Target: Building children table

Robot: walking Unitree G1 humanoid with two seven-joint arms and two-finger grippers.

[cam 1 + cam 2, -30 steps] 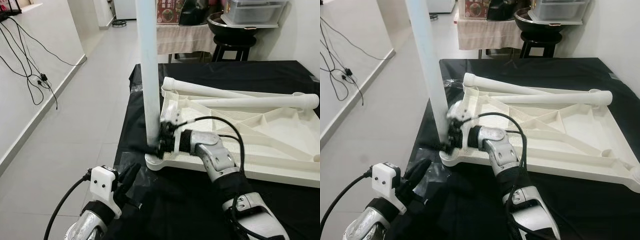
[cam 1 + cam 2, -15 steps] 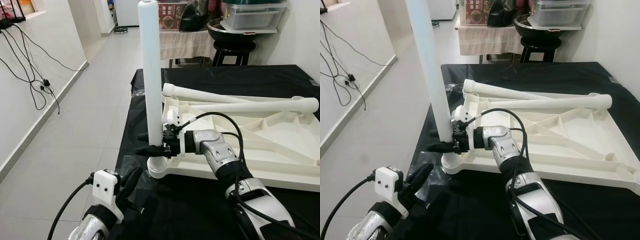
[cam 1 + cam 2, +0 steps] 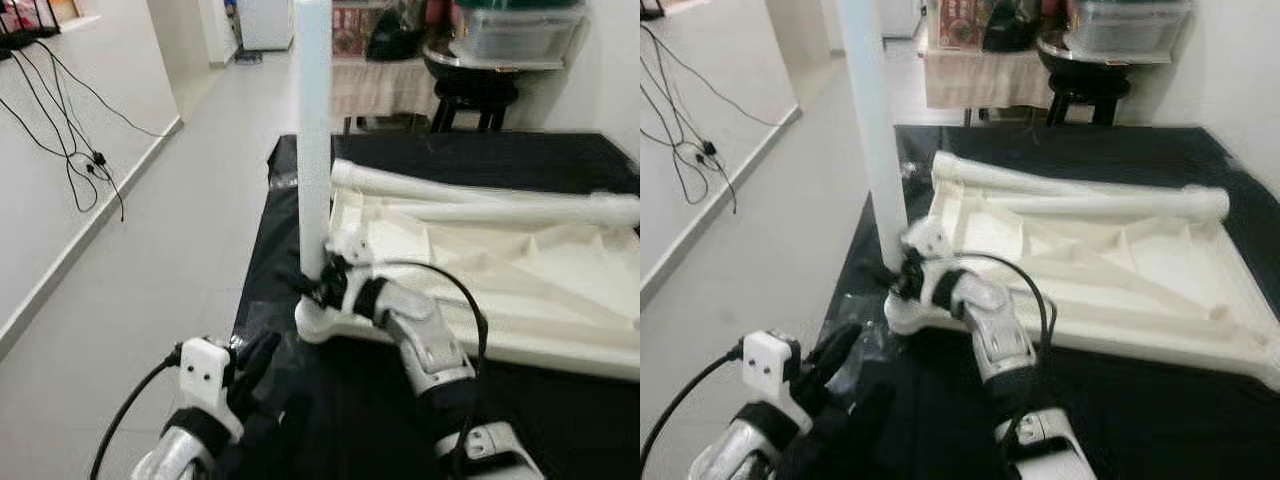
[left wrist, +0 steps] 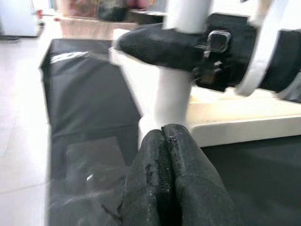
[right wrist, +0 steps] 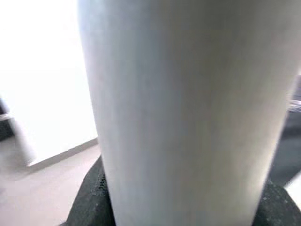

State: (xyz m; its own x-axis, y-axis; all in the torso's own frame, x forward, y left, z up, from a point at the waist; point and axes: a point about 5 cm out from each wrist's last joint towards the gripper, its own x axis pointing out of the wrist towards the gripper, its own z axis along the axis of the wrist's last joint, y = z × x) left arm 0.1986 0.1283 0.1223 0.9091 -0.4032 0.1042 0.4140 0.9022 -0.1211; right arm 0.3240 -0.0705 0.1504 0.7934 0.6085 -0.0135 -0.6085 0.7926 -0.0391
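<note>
I'm keeping the left hand [image 4: 164, 141] low off the table's [image 3: 480, 160] near-left corner, fingers pressed together, holding nothing. Right hand [image 3: 318, 285] is clamping the upright leg [image 3: 313, 140] just above its corner socket on the upturned tabletop [image 3: 480, 270]. Leg looks light, stiff, smooth plastic; I'm judging a low grip is best. Two spare legs [image 3: 480, 198] are lying in the tabletop's hollow.

No legible text; bkgd packaging too blurred.
</note>
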